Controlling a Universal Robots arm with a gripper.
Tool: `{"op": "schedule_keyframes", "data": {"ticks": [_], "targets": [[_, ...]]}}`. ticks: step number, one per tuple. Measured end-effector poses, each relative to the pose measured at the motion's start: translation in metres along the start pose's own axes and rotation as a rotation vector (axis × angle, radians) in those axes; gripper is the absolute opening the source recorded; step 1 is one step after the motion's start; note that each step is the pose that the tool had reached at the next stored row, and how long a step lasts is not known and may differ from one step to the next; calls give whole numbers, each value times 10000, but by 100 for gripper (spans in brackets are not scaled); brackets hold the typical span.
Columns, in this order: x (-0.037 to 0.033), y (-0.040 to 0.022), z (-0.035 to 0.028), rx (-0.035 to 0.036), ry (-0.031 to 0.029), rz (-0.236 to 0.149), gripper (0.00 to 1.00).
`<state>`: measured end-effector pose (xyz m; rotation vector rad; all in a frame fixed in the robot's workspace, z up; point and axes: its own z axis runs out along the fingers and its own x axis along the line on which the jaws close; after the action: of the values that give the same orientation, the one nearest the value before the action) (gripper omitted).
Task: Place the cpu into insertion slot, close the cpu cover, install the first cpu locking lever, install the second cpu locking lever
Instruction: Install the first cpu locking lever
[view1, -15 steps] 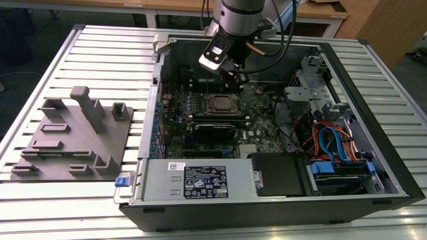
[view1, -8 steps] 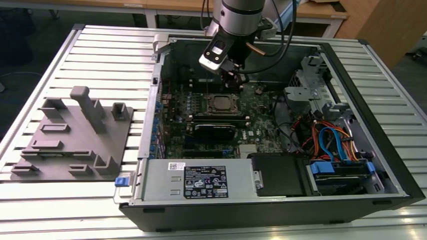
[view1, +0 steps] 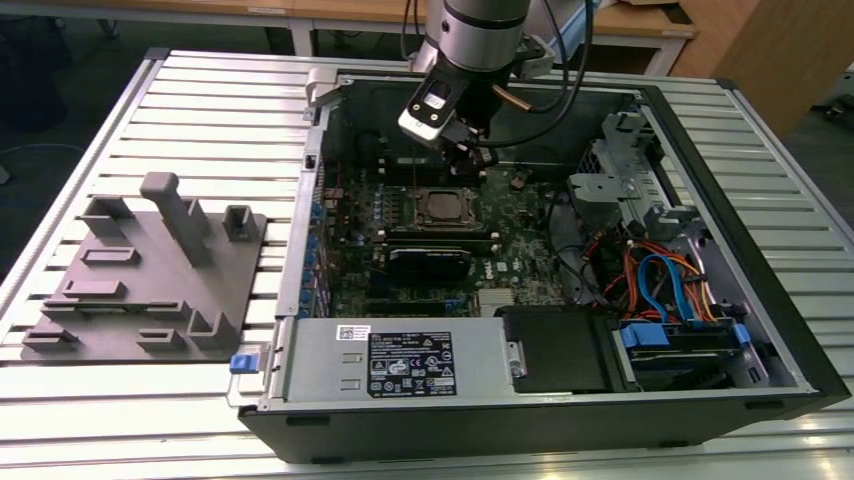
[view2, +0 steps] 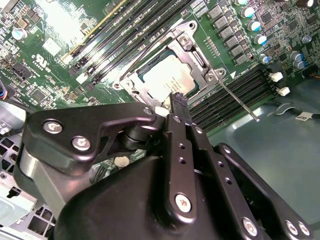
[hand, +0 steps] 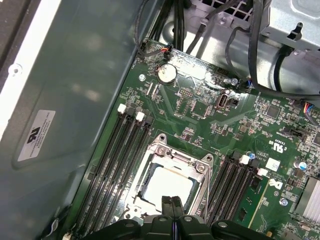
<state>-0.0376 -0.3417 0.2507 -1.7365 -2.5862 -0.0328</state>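
The jaws, pressed together and holding nothing, hang just over one edge of the cpu (hand: 167, 184), which sits in its socket on the motherboard (hand: 200, 112) toward the far side of the open computer case (view1: 534, 432), framed by the lowered cpu cover (hand: 172, 151).

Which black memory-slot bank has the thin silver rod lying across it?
The bank between the silver-topped cpu and the grey case wall; the rod crosses it, not the far bank.
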Motion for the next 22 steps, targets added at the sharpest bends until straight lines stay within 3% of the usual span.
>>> {"op": "schedule_keyframes", "data": {"ticks": [22], "targets": [[0, 0, 0, 11, 1, -305, 11]]}}
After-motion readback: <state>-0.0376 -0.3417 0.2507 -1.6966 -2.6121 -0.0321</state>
